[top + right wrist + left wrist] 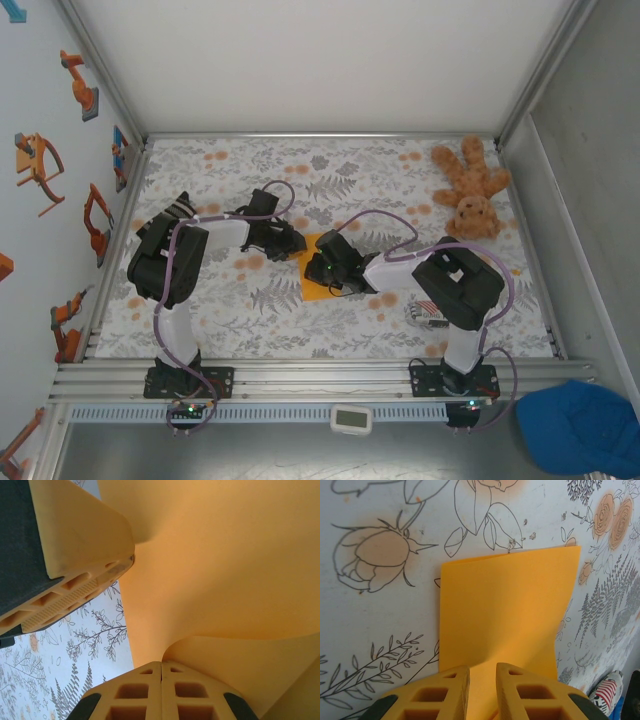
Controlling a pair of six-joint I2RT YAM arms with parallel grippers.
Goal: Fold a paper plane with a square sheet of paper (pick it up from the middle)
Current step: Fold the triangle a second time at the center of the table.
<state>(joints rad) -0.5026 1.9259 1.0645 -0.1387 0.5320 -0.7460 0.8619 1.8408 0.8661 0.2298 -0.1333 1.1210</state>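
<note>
The square sheet of paper [314, 288] is bright orange and lies mid-table on the floral cloth, between the two grippers. In the left wrist view the paper [505, 610] shows a straight folded far edge. My left gripper [482, 682] is open by a narrow gap, its fingertips [455, 690] down over the sheet's near part. My right gripper [161, 667] is shut on the edge of the paper [225, 555], whose flap curls up from its tips. A left finger [75, 587] sits at the sheet's side edge. From above, the left gripper [293, 243] and right gripper [322, 270] stand close together.
A brown teddy [472, 190] lies at the back right. A red-and-white striped packet [428, 315] sits by the right arm's base, also seen as a packet [606, 692] at the lower right. A blue cloth [585, 425] lies off the table's near right.
</note>
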